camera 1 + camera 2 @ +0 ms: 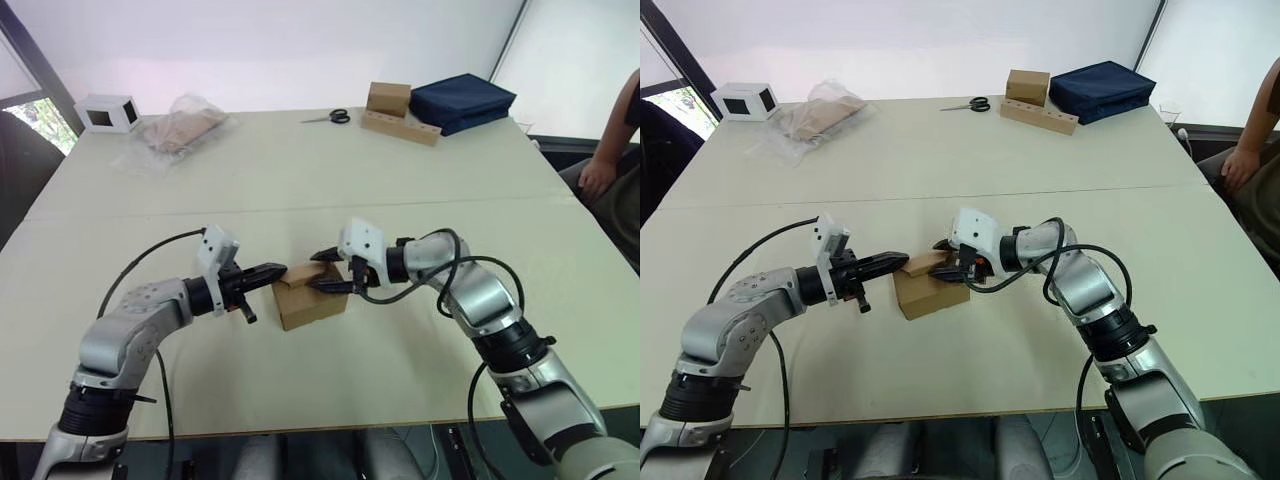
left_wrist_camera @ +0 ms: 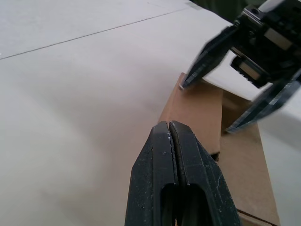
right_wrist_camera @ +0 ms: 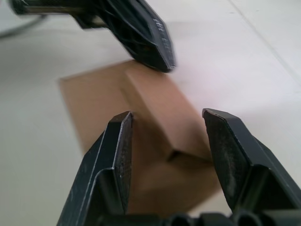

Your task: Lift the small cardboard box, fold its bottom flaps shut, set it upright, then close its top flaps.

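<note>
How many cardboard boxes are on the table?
2. The small cardboard box sits between the claws near the front; another brown box stands at the far edge on a holed strip.

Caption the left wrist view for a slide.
Shut left pincer pressing the plain brown cardboard box's top flap, open right pincer at its far edge.

arms: silver-grey metal shells, black joint rings
wrists: white angular camera housings
cables: thin black looping wires
left gripper: glossy black tapered plastic fingers
right gripper: same black fingers
</note>
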You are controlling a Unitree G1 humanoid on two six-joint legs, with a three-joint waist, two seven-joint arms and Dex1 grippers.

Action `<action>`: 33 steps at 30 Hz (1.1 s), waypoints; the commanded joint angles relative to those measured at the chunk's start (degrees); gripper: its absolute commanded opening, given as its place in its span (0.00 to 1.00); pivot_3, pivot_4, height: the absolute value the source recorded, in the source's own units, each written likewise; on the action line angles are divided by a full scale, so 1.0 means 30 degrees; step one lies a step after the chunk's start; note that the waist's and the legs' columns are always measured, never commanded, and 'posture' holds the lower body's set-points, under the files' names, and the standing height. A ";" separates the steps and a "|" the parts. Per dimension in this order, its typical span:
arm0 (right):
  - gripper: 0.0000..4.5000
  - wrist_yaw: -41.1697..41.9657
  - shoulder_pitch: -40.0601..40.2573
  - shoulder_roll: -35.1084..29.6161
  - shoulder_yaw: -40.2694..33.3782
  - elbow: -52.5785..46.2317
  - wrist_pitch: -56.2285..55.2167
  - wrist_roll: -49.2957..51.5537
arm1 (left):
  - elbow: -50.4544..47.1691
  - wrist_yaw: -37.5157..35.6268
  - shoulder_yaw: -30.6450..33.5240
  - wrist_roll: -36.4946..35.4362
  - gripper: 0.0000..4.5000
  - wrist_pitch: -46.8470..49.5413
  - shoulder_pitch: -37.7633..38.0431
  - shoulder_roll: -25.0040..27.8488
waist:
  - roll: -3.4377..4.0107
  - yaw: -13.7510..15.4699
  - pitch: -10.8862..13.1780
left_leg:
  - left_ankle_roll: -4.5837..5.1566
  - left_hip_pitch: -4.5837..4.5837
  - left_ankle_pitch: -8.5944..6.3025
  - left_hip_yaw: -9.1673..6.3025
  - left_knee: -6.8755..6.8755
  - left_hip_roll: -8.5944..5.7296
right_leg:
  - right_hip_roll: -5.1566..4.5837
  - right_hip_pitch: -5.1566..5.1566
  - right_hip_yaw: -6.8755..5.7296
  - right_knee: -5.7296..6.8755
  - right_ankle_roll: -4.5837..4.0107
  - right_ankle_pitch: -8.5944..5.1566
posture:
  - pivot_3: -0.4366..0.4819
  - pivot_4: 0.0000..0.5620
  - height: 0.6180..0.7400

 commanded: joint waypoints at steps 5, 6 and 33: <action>0.53 -0.0775 0.0417 0.0427 -0.1876 -0.1342 0.1988 0.2476 | -0.0182 -0.0296 -0.0527 0.0575 0.00 -0.0385 -0.0285 0.0047 | -0.0001 0.0008 0.0000 | 0.0011 0.0000 -0.0006 0.0000 0.0001 0.0000 | 0.0003 0.0000 -0.0001 0.0001 0.0000 0.0000 | 0.48 0.27 1.00; 0.53 -0.0918 0.0416 0.0468 -0.1934 -0.1338 0.2057 0.2538 | -0.0254 -0.0286 -0.0462 0.0524 0.00 -0.0368 -0.0323 0.0042 | 0.0000 -0.0004 0.0000 | 0.0012 0.0000 -0.0007 0.0001 0.0001 0.0000 | 0.0003 0.0000 -0.0001 0.0001 0.0000 0.0000 | 0.48 0.27 1.00; 0.53 -0.1924 0.1600 -0.0346 0.0706 -0.1437 0.1600 0.0557 | -0.1583 -0.0177 -0.2595 0.2351 0.00 -0.0246 0.0609 0.0881 | 0.0002 -0.0038 -0.0018 | 0.0021 0.0021 -0.0012 0.0002 -0.0002 0.0001 | 0.0008 0.0024 -0.0001 -0.0004 0.0000 0.0000 | 0.48 0.27 1.00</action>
